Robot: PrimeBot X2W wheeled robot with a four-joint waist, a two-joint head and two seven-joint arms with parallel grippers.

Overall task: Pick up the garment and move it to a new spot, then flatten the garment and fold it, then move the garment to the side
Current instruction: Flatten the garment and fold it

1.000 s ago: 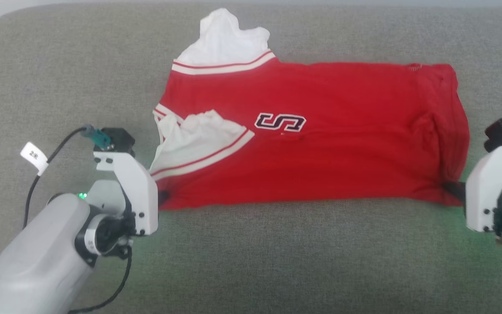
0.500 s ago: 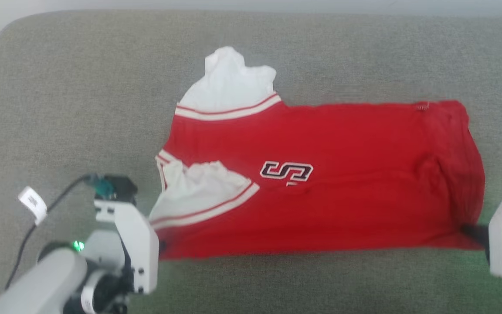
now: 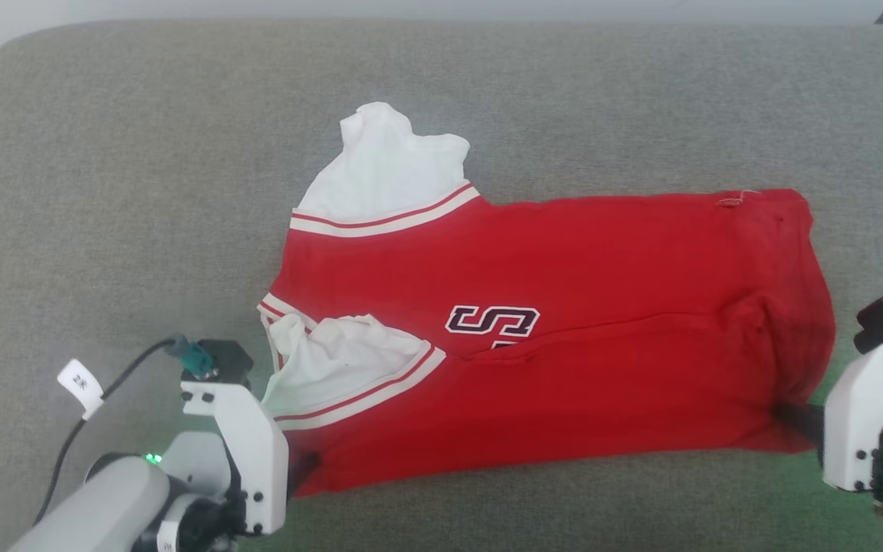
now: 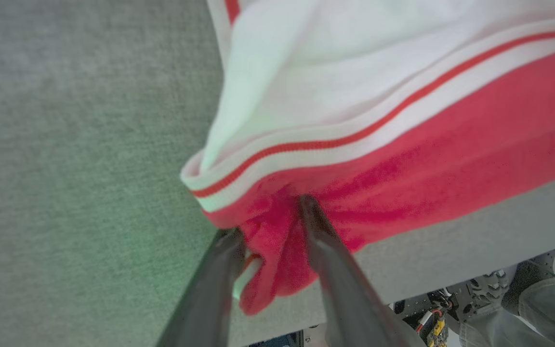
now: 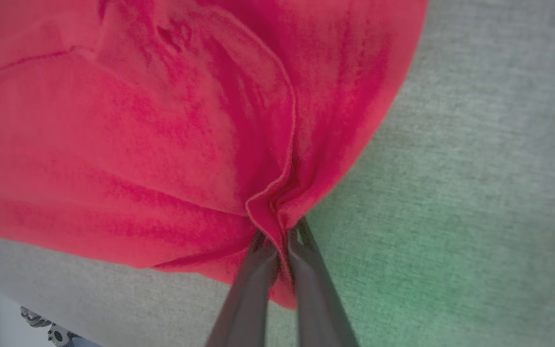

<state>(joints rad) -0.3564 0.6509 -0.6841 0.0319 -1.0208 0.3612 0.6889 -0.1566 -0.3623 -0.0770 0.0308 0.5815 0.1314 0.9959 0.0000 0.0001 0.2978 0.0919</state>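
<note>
The garment lies folded lengthwise on a grey cushion, red with white striped sleeves at its left end and part of a black print showing. My left gripper is at its near left corner. In the left wrist view the left gripper has its fingers parted, with a bunch of the red garment hem lying between them. My right gripper is at the near right corner. In the right wrist view the right gripper is shut, pinching a puckered fold of the garment.
The grey cushion stretches wide on all sides of the shirt, with rounded far corners. Its front edge runs just behind my left fingers. Past that edge I see robot base parts and clear plastic.
My grippers have dragged the garment toward the near side, so it sits lower in the picture. Both grippers stay at the garment's near corners. The near hem now runs slanted, lower at the left.
</note>
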